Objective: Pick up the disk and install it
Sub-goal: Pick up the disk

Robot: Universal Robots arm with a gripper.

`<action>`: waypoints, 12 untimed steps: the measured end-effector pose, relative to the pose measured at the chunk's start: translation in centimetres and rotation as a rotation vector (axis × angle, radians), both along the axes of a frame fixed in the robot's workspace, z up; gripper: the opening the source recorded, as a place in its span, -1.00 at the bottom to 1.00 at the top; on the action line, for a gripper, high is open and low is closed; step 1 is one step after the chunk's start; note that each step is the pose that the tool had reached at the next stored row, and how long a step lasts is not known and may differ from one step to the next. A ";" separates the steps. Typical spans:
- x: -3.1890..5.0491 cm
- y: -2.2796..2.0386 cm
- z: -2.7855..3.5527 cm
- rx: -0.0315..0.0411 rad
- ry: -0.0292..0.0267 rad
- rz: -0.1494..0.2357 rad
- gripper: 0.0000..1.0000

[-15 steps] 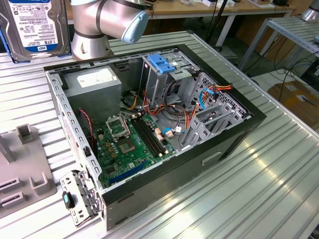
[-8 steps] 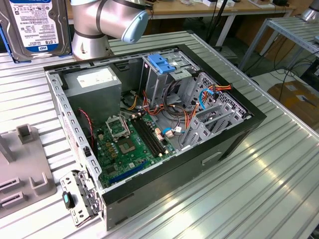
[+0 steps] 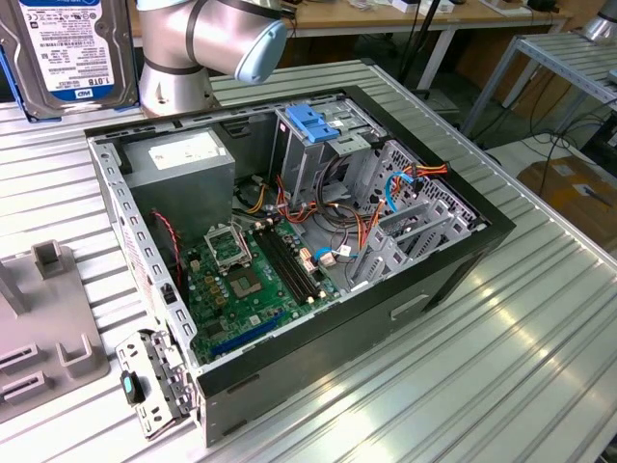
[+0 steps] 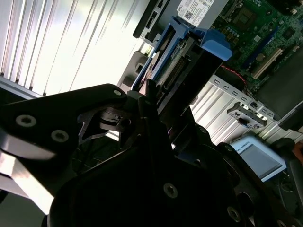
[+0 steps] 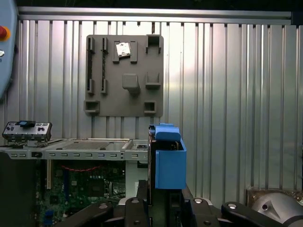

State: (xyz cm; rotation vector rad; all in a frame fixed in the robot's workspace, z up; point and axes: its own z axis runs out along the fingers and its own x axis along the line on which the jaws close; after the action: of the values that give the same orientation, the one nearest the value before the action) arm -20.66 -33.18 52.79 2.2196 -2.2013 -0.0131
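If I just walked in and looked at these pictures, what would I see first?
The disk jumps out first: in the first wrist view its bright blue carrier stands on edge, held in the gripper against the ribbed metal table. In the exterior view, the open computer case lies on its side in the middle of the table, showing its green motherboard.

Arm is showing silver-grey in the exterior view, fat rounded tubes w/ a pale blue cap closing off one joint. Gripper is reading matte black in both wrist views: flat angular linkage plates, round silver screw heads catching light across them. Rounded silver housing is glinting beside the black links.
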 end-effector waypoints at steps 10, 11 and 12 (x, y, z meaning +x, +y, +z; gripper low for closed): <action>5.04 0.00 0.00 0.0000 -0.0001 0.001 -0.29; 5.57 -0.01 0.00 0.0001 -0.0001 0.001 -0.29; 5.97 0.00 0.00 0.0000 0.0000 0.001 -0.29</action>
State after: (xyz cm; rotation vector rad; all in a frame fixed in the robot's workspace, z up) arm -14.69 -33.18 52.79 2.2209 -2.1999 -0.0131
